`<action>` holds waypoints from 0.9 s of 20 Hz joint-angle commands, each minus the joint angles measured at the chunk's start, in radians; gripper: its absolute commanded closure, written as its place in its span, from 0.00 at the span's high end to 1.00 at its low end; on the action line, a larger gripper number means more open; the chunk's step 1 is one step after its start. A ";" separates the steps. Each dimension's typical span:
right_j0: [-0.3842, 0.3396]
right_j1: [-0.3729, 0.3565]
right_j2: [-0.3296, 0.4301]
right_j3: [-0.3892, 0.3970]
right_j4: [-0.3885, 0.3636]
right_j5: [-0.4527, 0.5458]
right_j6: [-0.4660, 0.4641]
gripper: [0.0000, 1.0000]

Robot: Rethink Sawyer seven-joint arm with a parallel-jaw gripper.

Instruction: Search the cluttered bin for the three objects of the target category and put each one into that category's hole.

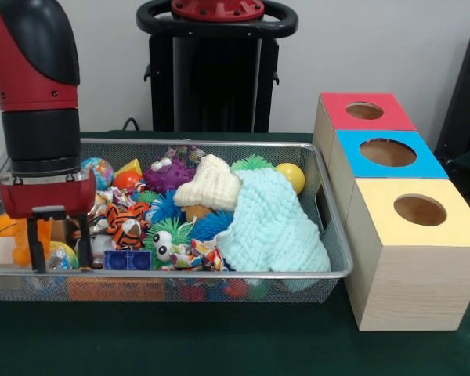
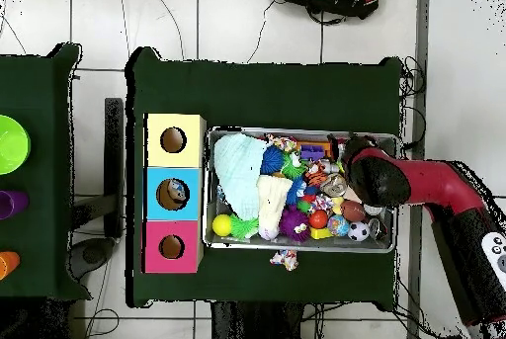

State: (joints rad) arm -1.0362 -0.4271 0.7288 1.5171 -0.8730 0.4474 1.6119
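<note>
My gripper [image 1: 61, 249] is down in the left end of the wire mesh bin [image 1: 341, 258], open, with its two black fingers [image 1: 37, 247] apart over a small multicoloured ball. An orange toy [image 1: 19, 235] lies just left of it and a tiger-striped toy [image 1: 125, 223] just right. In the overhead view the arm's red head [image 2: 368, 175] hides the gripper at the bin's right end [image 2: 390, 192]. The red box [image 1: 366, 111], blue box [image 1: 388, 153] and yellow box [image 1: 419, 210] each have a round hole on top.
A light blue knit cloth [image 1: 270, 223] and a cream knit hat [image 1: 210, 186] cover the bin's right half. A purple spiky ball [image 1: 168, 174], yellow ball [image 1: 291, 175], green fuzzy toy with eyes [image 1: 168, 239] and blue block [image 1: 128, 260] lie among the clutter. A small patterned toy [image 2: 285, 259] lies outside the bin.
</note>
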 commanded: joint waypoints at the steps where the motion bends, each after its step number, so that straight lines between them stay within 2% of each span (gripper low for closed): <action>1: -0.020 -0.020 -0.022 0.136 -0.063 0.066 -0.250 1.00; 5: -0.013 -0.002 -0.022 0.127 -0.077 0.059 -0.252 1.00; 8: -0.017 0.043 -0.018 0.098 -0.099 0.045 -0.274 1.00; 18: -0.007 0.061 -0.043 0.101 -0.184 -0.039 -0.198 1.00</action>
State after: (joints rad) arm -1.0423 -0.4126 0.7284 1.5660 -0.9557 0.4469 1.6115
